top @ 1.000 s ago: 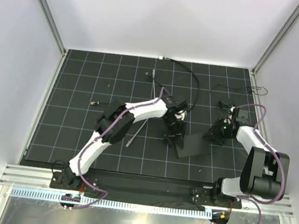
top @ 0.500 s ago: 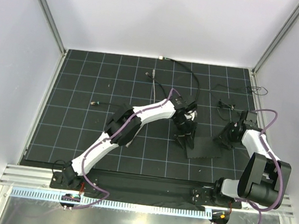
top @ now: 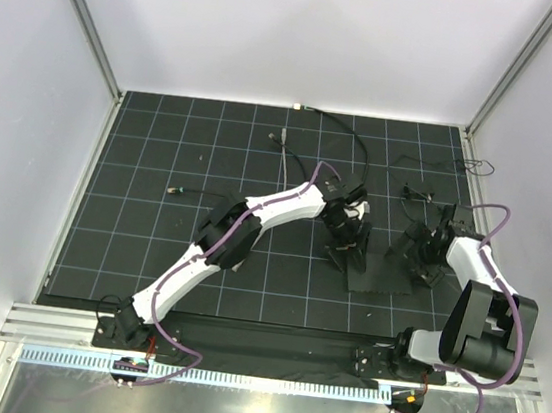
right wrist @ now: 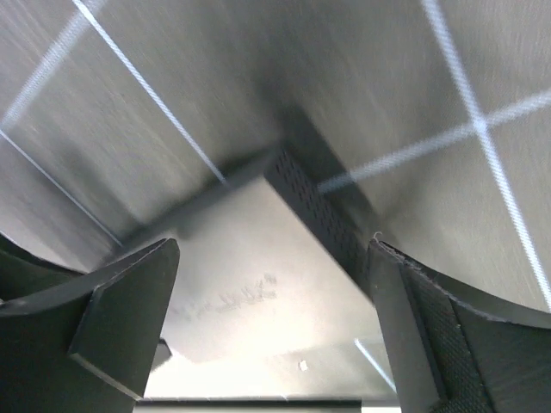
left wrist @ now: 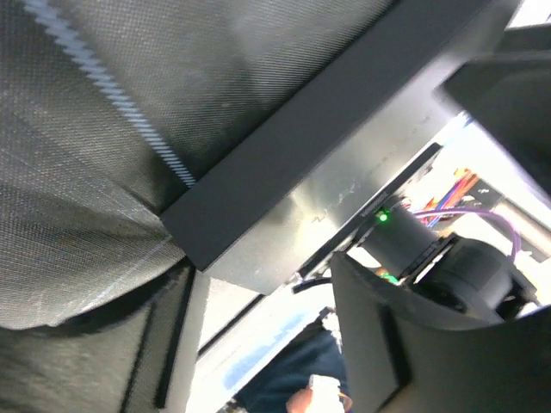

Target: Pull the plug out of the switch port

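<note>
The flat black switch box (top: 383, 278) lies on the grid mat between both arms. My left gripper (top: 349, 251) stands open at its left end, nothing between the fingers. In the left wrist view the box's edge (left wrist: 284, 172) runs just beyond the open gripper (left wrist: 267, 344), and a short dark cable stub (left wrist: 312, 282) shows under its corner. I cannot tell whether that is the plug or whether it sits in the port. My right gripper (top: 423, 257) is open at the box's right end. In the right wrist view its wide gripper (right wrist: 275, 344) frames the box (right wrist: 250, 292).
A thin black cable (top: 360, 161) runs from the back wall down behind the left gripper. Loose cables lie at the back right (top: 420, 195) and by the right wall (top: 467, 167). A small connector (top: 182, 191) lies on the mat at left.
The left arm swung right and the box shifted right with it. The right gripper drew back to the right. Both grippers opened wider.
</note>
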You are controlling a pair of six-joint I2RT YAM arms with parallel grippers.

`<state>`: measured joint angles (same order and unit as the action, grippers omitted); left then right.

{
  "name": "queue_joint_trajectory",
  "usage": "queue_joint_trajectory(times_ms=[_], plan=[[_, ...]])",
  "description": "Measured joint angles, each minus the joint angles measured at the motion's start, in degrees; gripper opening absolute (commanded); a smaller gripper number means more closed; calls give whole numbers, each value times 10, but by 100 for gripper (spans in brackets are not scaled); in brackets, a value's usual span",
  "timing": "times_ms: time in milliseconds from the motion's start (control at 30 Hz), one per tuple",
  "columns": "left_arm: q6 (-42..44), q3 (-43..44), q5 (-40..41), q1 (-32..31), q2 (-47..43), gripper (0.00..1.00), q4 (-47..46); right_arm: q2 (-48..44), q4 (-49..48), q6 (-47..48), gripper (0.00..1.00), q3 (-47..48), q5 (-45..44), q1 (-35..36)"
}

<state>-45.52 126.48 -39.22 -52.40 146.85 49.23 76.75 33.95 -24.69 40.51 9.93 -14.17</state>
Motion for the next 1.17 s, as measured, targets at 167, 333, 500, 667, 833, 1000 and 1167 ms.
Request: queue_joint_trajectory(times_ms=[167, 333, 500, 667, 833, 1000, 1167], plan=[[45, 8, 46, 2, -20, 78, 9, -12, 69, -3, 100, 29, -18, 7], [82, 21, 92, 14, -62, 80, 51, -48, 116, 11, 100, 99, -52, 15], [105, -33, 154, 33, -183, 80, 68, -59, 168, 21, 100, 211, -147, 153], [109, -211, 198, 57, -384, 79, 19, -35, 179, -27, 100, 279, -214, 357], [77, -421, 230, 70, -563, 79, -78, -28, 185, -75, 100, 255, -268, 468], [13, -665, 243, 69, -723, 80, -199, -75, 128, -87, 100, 143, -287, 491], [-50, -886, 243, 68, -878, 80, -326, -169, 58, -96, 100, 19, -273, 490]])
